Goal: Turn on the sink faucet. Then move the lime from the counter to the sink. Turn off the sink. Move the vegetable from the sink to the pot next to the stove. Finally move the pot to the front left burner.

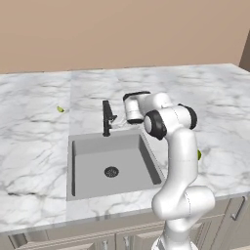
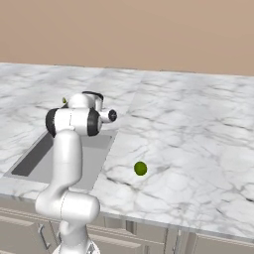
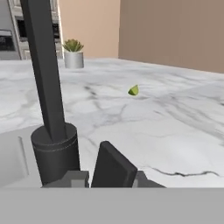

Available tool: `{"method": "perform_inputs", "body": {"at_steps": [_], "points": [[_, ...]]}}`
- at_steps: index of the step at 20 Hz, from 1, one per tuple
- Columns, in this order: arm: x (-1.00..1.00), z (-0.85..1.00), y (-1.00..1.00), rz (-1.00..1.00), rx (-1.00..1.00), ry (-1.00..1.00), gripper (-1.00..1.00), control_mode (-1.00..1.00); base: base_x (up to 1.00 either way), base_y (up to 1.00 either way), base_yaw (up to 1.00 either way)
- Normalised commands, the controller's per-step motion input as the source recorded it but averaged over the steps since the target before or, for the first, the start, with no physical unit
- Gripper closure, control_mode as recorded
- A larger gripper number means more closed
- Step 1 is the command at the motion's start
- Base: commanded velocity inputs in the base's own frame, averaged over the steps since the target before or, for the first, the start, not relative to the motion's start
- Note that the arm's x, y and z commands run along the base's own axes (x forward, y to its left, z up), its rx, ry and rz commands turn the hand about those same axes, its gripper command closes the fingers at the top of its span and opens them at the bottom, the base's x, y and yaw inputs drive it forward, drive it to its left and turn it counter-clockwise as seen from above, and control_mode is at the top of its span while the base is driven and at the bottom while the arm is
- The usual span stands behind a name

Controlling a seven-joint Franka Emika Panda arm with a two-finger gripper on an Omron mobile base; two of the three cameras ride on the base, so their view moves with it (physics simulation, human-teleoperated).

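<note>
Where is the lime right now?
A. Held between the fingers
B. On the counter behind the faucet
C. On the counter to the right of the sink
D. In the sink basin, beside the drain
C: the lime rests on the marble counter to the right of the sink, whose basin holds just the drain.

Left base: I look down from behind-left over the sink (image 1: 110, 166) | Right base: behind-right, sharing the same counter (image 2: 198, 139) | Hand: low, close against the sink faucet (image 3: 48, 100)
</note>
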Motion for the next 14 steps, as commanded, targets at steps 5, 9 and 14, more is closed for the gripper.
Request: {"method": "perform_inputs", "body": {"at_steps": [5,9,14], "points": [[0.00,-0.06,0.08,-0.07,-0.01,0.02,1.00,-1.00,0.00,0.00,0.00],[0.03,-0.14,0.00,0.00,-0.01,0.11,1.00,-1.00,0.00,0.00,0.00],[0.03,-0.24,-0.03,-0.08,0.00,0.11,1.00,-1.00,0.00,0.00,0.00]]}}
